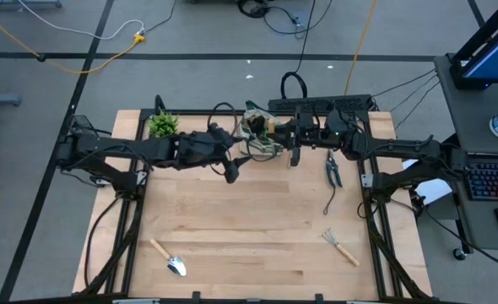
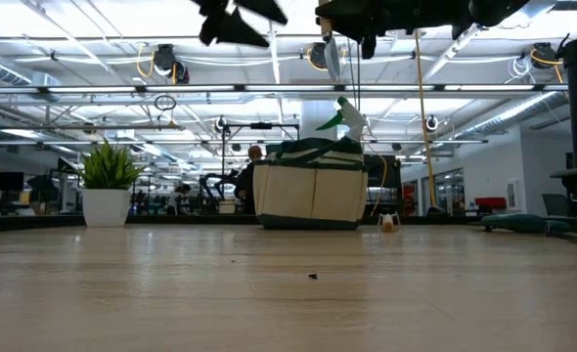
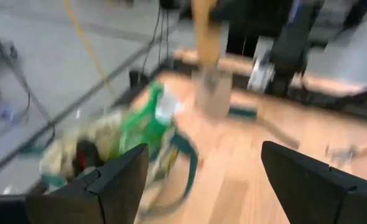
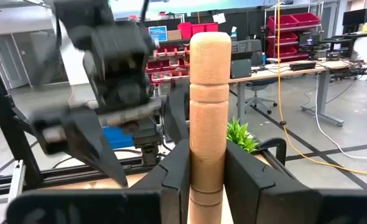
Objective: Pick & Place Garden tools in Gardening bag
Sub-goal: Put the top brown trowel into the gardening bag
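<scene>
Blurred in the left wrist view: bag (image 3: 118, 146) and bottle (image 3: 147, 118). Tool head below the wooden handle (image 4: 209, 106) hidden. Left gripper (image 1: 231, 170) raised beside the bag (image 1: 260, 135), fingers wide, empty. Right gripper (image 1: 294, 150) raised, clamped on the handle. Bag at the table's (image 1: 249, 236) far edge.

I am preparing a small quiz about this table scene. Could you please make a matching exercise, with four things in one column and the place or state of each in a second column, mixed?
Things:
1. trowel
2. hand rake
3. pruning shears
4. right gripper

Places or states:
A. shut on a wooden handle
B. on the table's near edge, left arm's side
C. near the right arm, beside the gardening bag
D. on the table's near part, right arm's side

Pairs: 1-B, 2-D, 3-C, 4-A
</scene>
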Controlling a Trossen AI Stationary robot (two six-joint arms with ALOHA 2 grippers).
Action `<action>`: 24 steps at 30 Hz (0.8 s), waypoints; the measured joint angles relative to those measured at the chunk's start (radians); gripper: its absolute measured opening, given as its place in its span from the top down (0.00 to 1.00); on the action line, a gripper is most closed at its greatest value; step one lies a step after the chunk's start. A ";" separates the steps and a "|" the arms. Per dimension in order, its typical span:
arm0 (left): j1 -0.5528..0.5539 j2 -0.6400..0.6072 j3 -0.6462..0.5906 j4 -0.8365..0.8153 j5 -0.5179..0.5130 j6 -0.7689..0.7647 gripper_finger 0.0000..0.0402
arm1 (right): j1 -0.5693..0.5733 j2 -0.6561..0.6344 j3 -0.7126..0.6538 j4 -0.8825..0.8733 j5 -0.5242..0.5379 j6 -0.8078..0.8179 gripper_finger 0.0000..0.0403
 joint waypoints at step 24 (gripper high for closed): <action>0.092 -0.013 -0.005 -0.111 0.185 -0.089 0.26 | -0.037 0.128 0.000 0.305 0.130 -0.117 0.85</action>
